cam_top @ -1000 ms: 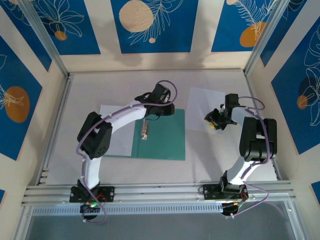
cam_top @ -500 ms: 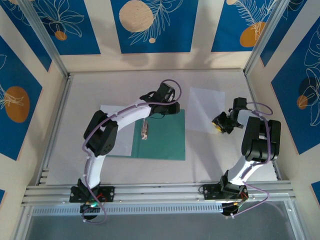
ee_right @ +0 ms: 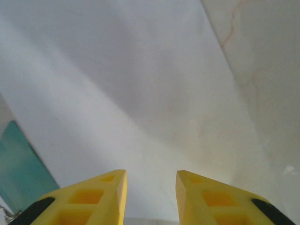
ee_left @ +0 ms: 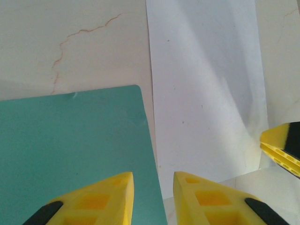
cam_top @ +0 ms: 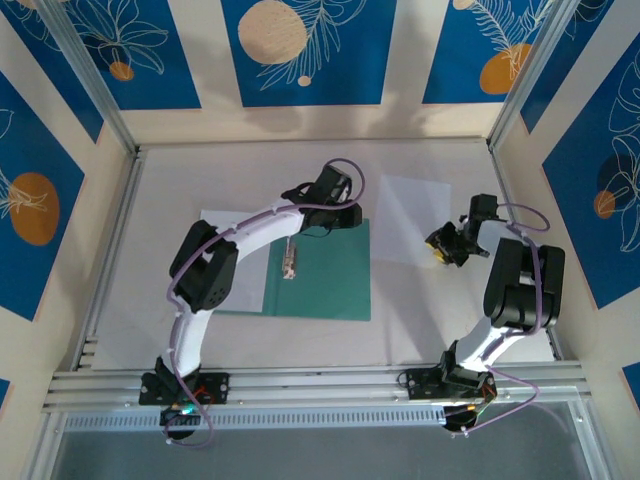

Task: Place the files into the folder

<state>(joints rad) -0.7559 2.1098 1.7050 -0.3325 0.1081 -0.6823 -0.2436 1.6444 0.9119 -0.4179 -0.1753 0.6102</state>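
A green folder (cam_top: 325,275) lies flat. One white sheet (cam_top: 232,262) lies against its left side. A second white sheet (cam_top: 408,215) lies just off its far right corner.

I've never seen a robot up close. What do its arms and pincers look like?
Both the left arm and right arm are white tubular links joined by chunky black joints, with a thin lilac cable looping along each. The left gripper and right gripper each have two yellow wedge-shaped fingers with recessed pockets and black pads.
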